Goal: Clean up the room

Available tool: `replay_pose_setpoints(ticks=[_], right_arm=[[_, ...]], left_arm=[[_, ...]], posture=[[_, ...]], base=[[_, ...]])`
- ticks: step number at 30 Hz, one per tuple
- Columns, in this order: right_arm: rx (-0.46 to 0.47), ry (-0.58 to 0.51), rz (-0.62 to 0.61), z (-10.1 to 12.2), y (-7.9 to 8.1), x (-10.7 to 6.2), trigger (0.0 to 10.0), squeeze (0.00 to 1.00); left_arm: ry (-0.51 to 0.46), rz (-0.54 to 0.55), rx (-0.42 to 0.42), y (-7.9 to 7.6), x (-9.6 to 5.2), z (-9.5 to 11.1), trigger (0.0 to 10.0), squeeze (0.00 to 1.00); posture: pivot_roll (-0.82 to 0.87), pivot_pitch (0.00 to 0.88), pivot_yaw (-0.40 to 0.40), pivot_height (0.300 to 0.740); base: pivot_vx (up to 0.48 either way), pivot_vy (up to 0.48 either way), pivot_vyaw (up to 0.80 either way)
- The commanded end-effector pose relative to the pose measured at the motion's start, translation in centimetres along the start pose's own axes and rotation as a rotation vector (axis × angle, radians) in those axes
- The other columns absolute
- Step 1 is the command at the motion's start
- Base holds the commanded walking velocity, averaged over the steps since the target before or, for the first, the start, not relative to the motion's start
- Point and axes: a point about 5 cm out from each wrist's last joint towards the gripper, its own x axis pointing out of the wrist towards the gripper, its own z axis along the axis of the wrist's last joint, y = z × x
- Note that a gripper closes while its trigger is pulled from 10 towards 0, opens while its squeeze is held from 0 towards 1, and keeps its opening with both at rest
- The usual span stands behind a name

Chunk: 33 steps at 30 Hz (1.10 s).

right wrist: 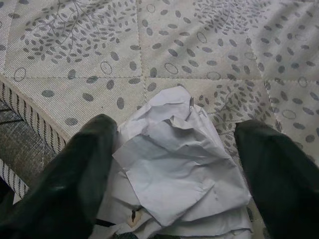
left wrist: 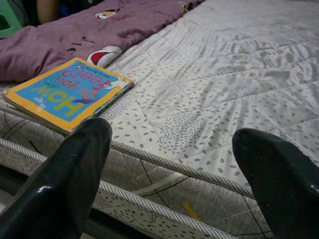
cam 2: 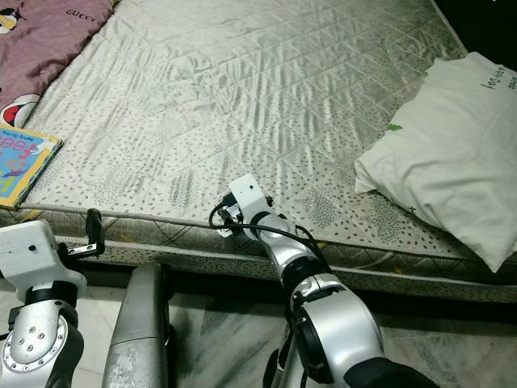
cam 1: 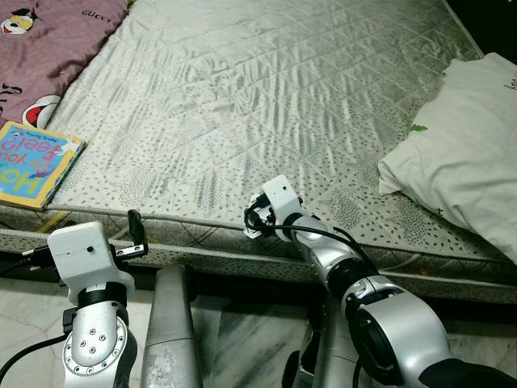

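A crumpled white paper [right wrist: 174, 169] lies on the grey patterned mattress [cam 1: 266, 105] right by its front edge. My right gripper [right wrist: 174, 132] is open, with one black finger on each side of the paper, neither pressing it. From the head camera that gripper [cam 1: 255, 220] sits at the middle of the mattress's front edge. A colourful children's book [cam 1: 32, 166] lies flat at the front left corner of the mattress. My left gripper [left wrist: 172, 144] is open and empty, held low before the mattress edge and facing the book [left wrist: 70, 92].
A white pillow [cam 1: 468, 153] lies at the right side of the mattress. A purple printed blanket [cam 1: 48, 48] covers the far left corner. Tiled floor [cam 1: 242, 339] runs below the bed edge.
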Motion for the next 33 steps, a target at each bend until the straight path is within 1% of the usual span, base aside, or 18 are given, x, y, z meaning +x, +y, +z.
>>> replay_pose_setpoints(ticks=[1, 22, 33], right_arm=[[0.011, 0.039, 0.007, -1.02, 0.13, -0.15, 0.0, 0.0], [0.021, 0.047, 0.017, -1.08, 0.51, -0.07, 0.0, 0.0], [-0.001, 0.061, 0.027, -1.66, 0.94, -0.14, 0.0, 0.0]], left_arm=[[0.016, 0.01, 0.01, 0.11, 0.02, -0.25, 10.0, 0.0], [0.01, 0.018, 0.02, 0.25, 0.11, -0.17, 10.0, 0.0], [0.021, 0.031, 0.021, 0.34, -0.45, -0.34, 10.0, 0.0]], posture=[[0.22, 0.133, -0.105, 0.537], [0.22, 0.131, -0.105, 0.537], [0.22, 0.152, -0.114, 0.537]], base=[[0.0, 0.0, 0.0], [0.0, 0.0, 0.0], [0.0, 0.0, 0.0]])
